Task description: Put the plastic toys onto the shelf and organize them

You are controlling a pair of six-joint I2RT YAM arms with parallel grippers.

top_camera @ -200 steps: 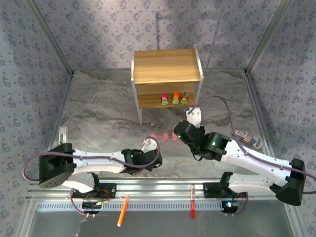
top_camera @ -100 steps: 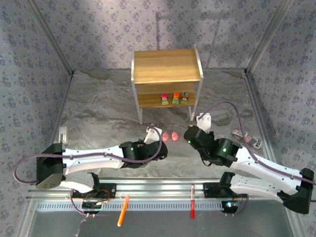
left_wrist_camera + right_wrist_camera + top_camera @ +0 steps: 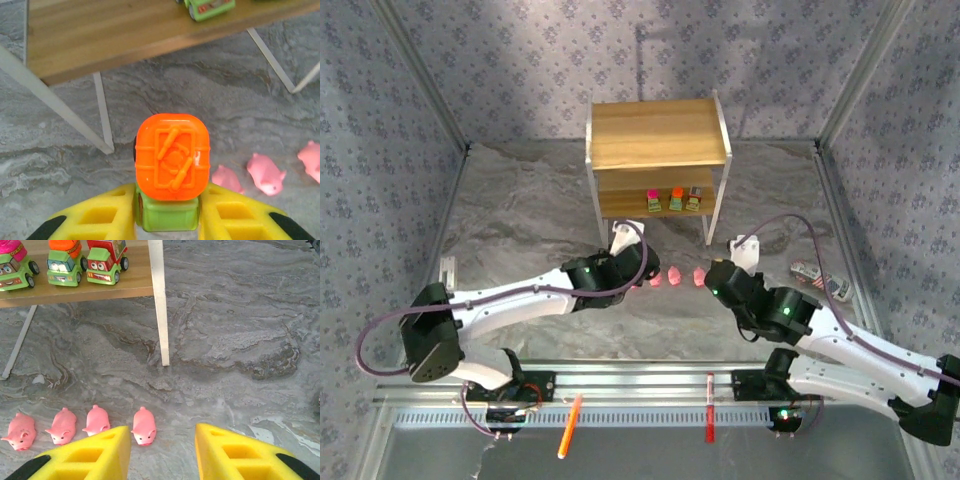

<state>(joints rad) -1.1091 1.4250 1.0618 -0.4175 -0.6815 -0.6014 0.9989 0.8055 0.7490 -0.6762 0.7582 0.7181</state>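
Observation:
My left gripper (image 3: 167, 216) is shut on a green plastic toy with an orange top (image 3: 172, 157), held above the floor in front of the shelf (image 3: 115, 35). From above, the left gripper (image 3: 620, 245) sits just short of the shelf's left front leg. The shelf's lower board (image 3: 620, 203) carries three green toys (image 3: 672, 201), seen close as trucks (image 3: 64, 262). Several pink pigs (image 3: 672, 276) lie in a row on the floor. My right gripper (image 3: 162, 450) is open and holds nothing. The rightmost pig (image 3: 144, 426) lies just ahead of its left finger.
The shelf's white front right leg (image 3: 159, 305) stands ahead of the right gripper. A small striped object (image 3: 823, 281) lies at the right wall. An orange pen (image 3: 569, 426) and a red pen (image 3: 709, 420) rest on the metal rail at the near edge.
The left arm has reached forward toward the shelf, carrying the orange-topped toy. The right arm has drawn back from the shelf, down and to the right, to beside the pigs.

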